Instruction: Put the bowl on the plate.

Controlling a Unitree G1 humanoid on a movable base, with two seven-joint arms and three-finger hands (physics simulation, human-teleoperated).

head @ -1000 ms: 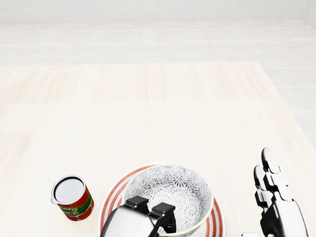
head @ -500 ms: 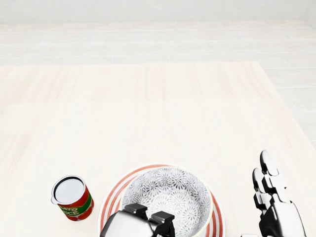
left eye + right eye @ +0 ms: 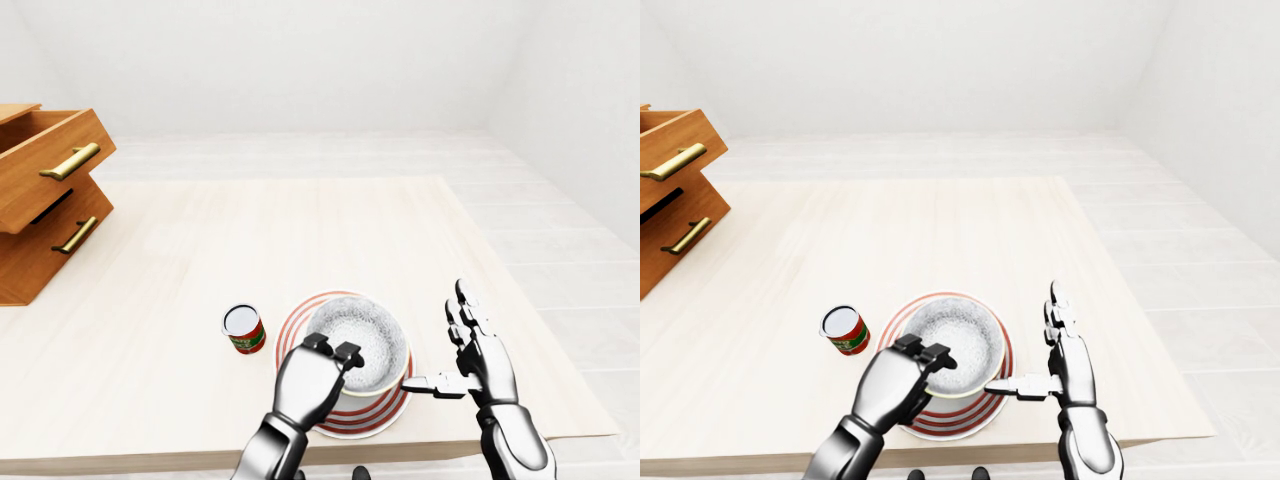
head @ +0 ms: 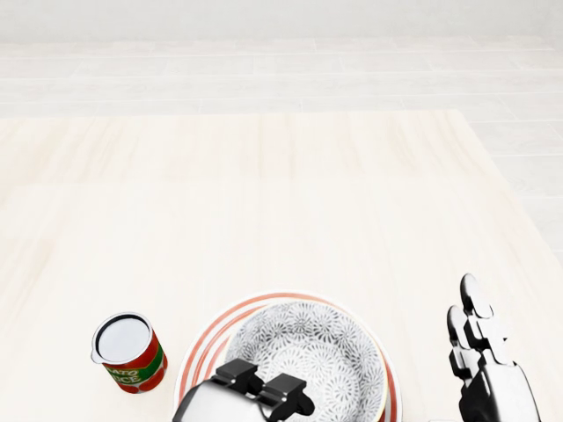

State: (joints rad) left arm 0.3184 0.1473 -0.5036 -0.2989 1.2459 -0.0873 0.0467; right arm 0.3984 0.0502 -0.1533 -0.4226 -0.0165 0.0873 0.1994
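Table: a pale wooden table (image 4: 264, 202) fills most of the head view, with white floor past its top edge.
Plate: a round white plate with red rings (image 4: 204, 345) lies by the table's edge at the bottom of the head view, about midway along that edge.
Bowl: a grey-and-white flower-patterned bowl (image 4: 312, 352) sits upright inside the plate's rings, with red rim showing around it on the left and top.
Left hand: the silver and black left hand (image 3: 312, 375) reaches in from the bottom of the left-eye view. Its fingers (image 3: 332, 351) are curled tight over the bowl's bottom rim, pinching it.
Right hand: the right hand (image 3: 480, 350) stands just right of the plate, near the table's right corner. Its fingers are spread and point up, and the thumb stretches left toward the plate's rim; whether it touches cannot be told.
Can: a small red and green tin can with a white top (image 4: 129, 352) stands upright just left of the plate, apart from it.
Drawers: a brown wooden drawer unit with brass handles (image 3: 45, 190) sits at the table's left edge, its upper drawer pulled out.
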